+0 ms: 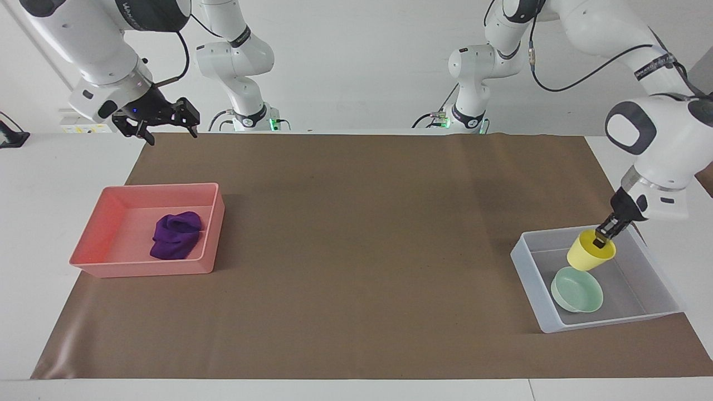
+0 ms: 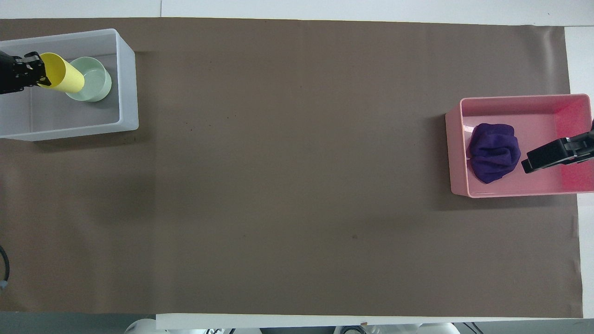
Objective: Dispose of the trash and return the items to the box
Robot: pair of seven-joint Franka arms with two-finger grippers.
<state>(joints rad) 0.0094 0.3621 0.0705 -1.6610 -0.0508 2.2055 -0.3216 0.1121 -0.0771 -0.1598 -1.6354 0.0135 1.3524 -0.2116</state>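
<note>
My left gripper (image 1: 604, 238) is shut on the rim of the yellow cup (image 1: 589, 254) and holds it tilted in the air over the clear bin (image 1: 607, 323). The mint-green bowl (image 1: 577, 290) lies in the bin, just below the cup. In the overhead view the cup (image 2: 64, 76) partly covers the bowl (image 2: 96, 85) inside the bin (image 2: 128, 79), with the left gripper (image 2: 33, 73) at the frame's edge. The purple cloth wad (image 1: 176, 236) lies in the pink tray (image 1: 139, 268). My right gripper (image 1: 171, 135) is open and empty, raised high; from above the right gripper (image 2: 548, 158) shows over the tray (image 2: 510, 193), beside the cloth (image 2: 492, 152).
A brown mat (image 1: 356, 250) covers the table between the tray, at the right arm's end, and the bin, at the left arm's end. White table surface (image 1: 55, 167) borders the mat.
</note>
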